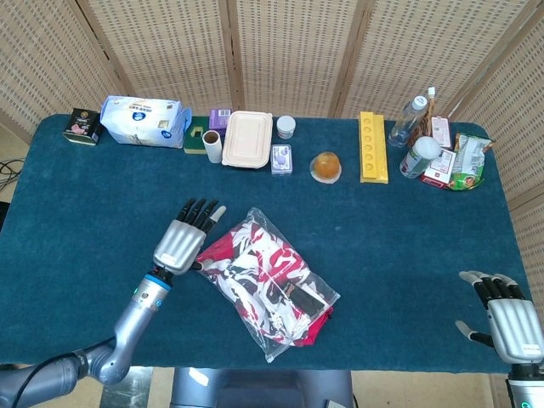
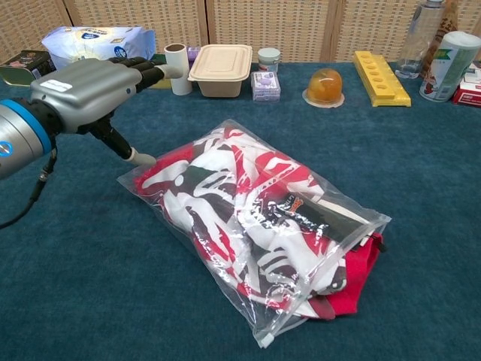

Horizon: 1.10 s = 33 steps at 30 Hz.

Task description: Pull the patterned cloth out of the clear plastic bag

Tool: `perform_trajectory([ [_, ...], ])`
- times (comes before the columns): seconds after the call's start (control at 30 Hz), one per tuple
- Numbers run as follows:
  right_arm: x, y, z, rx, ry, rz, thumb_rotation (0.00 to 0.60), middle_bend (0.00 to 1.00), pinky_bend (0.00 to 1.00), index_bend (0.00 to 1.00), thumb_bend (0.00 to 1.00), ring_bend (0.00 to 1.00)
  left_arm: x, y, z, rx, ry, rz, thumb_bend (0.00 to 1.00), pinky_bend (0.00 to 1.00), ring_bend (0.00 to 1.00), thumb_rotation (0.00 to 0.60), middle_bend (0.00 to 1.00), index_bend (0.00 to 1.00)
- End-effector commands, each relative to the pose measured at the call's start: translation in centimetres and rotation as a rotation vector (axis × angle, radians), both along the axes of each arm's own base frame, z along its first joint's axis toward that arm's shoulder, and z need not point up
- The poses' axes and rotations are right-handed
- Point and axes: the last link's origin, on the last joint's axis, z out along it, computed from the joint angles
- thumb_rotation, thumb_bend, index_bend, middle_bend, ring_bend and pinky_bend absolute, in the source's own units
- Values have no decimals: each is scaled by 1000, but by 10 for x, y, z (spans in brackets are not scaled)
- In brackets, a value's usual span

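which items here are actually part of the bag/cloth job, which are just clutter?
Job: clear plastic bag, patterned cloth inside it, left hand touching the bag's corner.

Clutter: right hand idle, tissue pack, lunch box, yellow tray, bottle, snack packets.
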Motion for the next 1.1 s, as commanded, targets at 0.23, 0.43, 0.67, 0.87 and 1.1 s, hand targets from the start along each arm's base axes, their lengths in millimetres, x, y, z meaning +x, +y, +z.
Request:
perform_trajectory([
  [0.23, 4, 2, 4, -12, 6, 7, 600, 274, 203, 240, 65, 275, 15, -14, 65, -310, -69, -57, 54, 60, 0, 600, 42, 0],
  [0.43, 8, 1, 5, -13, 10, 16, 600, 274, 203, 240, 65, 274, 25, -17, 68, -407, -10, -130, 41, 60, 0, 600, 41, 0],
  [0.67, 10, 5, 8, -37, 17, 8, 600, 274, 202, 240, 65, 274, 46, -9, 44, -517, 130, -273, 29, 60, 0, 600, 41, 0],
  [0.87, 9, 8, 11, -59, 17, -6, 600, 271, 203, 240, 65, 274, 61, 0, 18, -559, 192, -356, 25, 60, 0, 600, 41, 0],
  [1.1, 5, 11, 15, -84, 16, -28, 600, 270, 203, 239, 65, 274, 82, 12, -14, -561, 322, -475, 20, 60, 0, 600, 41, 0],
])
